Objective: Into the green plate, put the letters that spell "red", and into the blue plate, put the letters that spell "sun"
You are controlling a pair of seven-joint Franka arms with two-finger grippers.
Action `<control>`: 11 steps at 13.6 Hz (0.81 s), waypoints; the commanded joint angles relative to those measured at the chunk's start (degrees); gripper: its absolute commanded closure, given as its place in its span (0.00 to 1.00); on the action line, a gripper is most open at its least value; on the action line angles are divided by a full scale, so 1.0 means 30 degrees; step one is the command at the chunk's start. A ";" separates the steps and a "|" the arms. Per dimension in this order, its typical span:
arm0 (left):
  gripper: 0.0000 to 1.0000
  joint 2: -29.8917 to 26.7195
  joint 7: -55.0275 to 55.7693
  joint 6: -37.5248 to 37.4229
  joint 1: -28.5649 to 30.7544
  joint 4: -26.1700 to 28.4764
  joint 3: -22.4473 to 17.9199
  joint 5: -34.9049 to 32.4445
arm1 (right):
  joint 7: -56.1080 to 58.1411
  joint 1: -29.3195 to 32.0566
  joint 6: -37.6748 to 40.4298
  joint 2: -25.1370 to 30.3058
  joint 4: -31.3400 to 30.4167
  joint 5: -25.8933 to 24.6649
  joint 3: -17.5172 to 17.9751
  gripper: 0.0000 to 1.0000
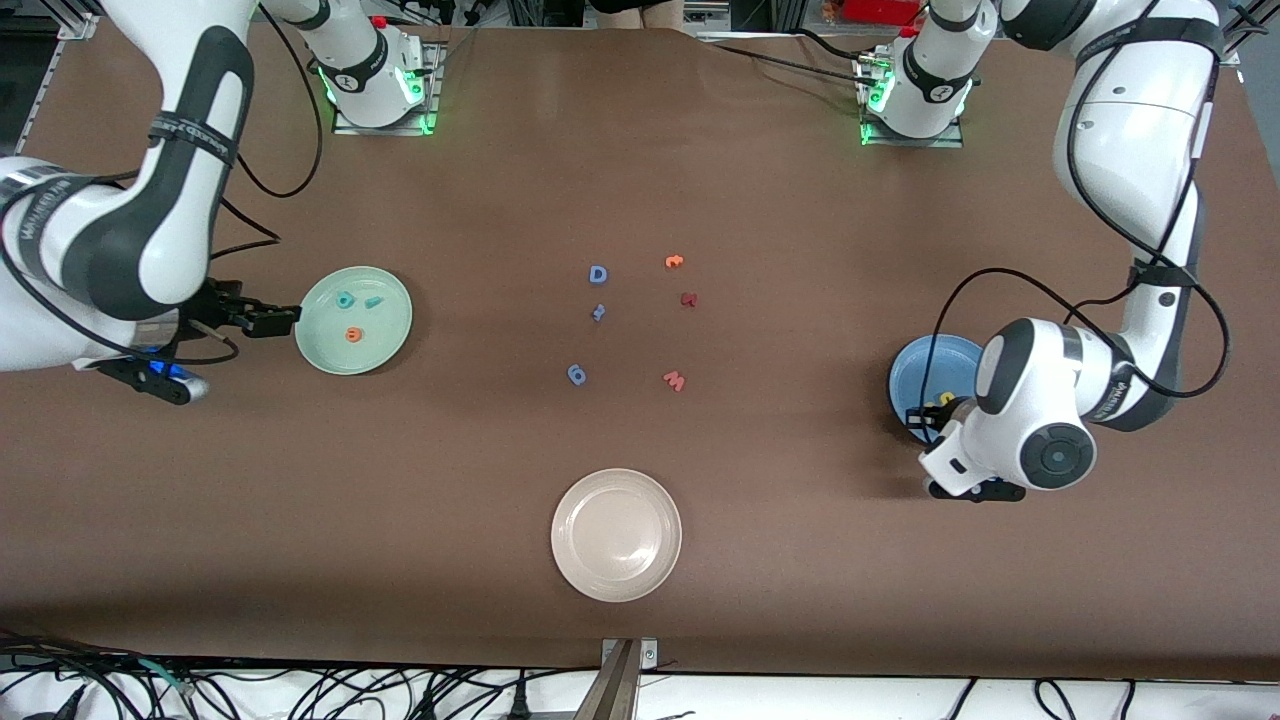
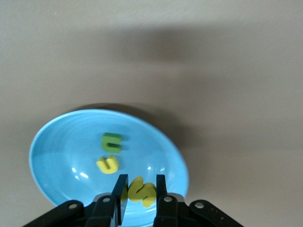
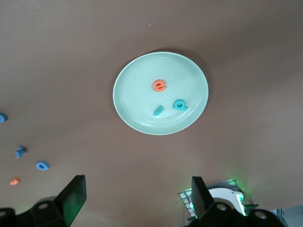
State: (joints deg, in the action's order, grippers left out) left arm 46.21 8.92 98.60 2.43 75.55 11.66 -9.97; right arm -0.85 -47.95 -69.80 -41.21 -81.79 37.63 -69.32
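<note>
Where the sun letters lay: the dark green n point(image 2: 111, 141) and the yellow u point(image 2: 108, 164) rested in the blue plate point(image 2: 57, 156), close together; the yellow s point(image 2: 142, 191) sat between the fingers of the left hand point(image 2: 142, 176).
Left hand: pressed in on the yellow s, low over the blue plate at the left arm's end of the surface point(image 1: 800, 560).
Right hand point(image 3: 137, 198): spread wide and holding nothing, beside the green plate point(image 3: 132, 113) toward the right arm's end of the surface.
Red letters: the orange e point(image 3: 160, 85), the teal r point(image 3: 158, 110) and the teal d point(image 3: 180, 104) lay in the green plate, apart from one another.
Handling: the letters looked like light, soft foam, likely to squash and spring back, and easily flicked away; a flat one probably wanted a gentle pinch across its two outer edges.
Risk: the s seemed likely to cling to a finger pad on release.
Plates: they looked stiff and smooth, so a dropped letter might slide or bounce.
Left over: the blue capital D point(image 1: 598, 274) and the pink w point(image 1: 675, 380) stayed mid-surface.
</note>
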 commanded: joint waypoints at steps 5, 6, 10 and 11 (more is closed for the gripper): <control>0.00 -0.0664 -0.1596 -0.1168 0.1121 -0.0075 -0.0049 -0.1218 | 0.0106 0.5862 0.3431 -0.0239 0.5166 -0.0034 0.2909 0.01; 0.00 -0.1074 -0.1654 -0.1226 0.1559 -0.0075 0.0009 -0.1189 | 0.0077 0.7180 0.3579 -0.0239 0.5550 -0.0063 0.4196 0.01; 0.00 -0.2569 -0.1684 -0.2219 0.2412 -0.0075 0.0010 -0.1187 | -0.1704 1.2047 0.3933 -0.0005 0.7541 -0.1140 1.0255 0.01; 0.00 -0.3008 -0.1655 -0.2397 0.2471 -0.0104 -0.0049 -0.1217 | -0.2058 1.2578 0.3729 0.0228 0.7923 -0.2626 1.1781 0.01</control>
State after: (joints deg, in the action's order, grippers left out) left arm 40.27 4.79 93.22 9.59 74.43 11.30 -12.36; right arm -3.48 -14.22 -60.00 -41.20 -62.73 34.89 -42.02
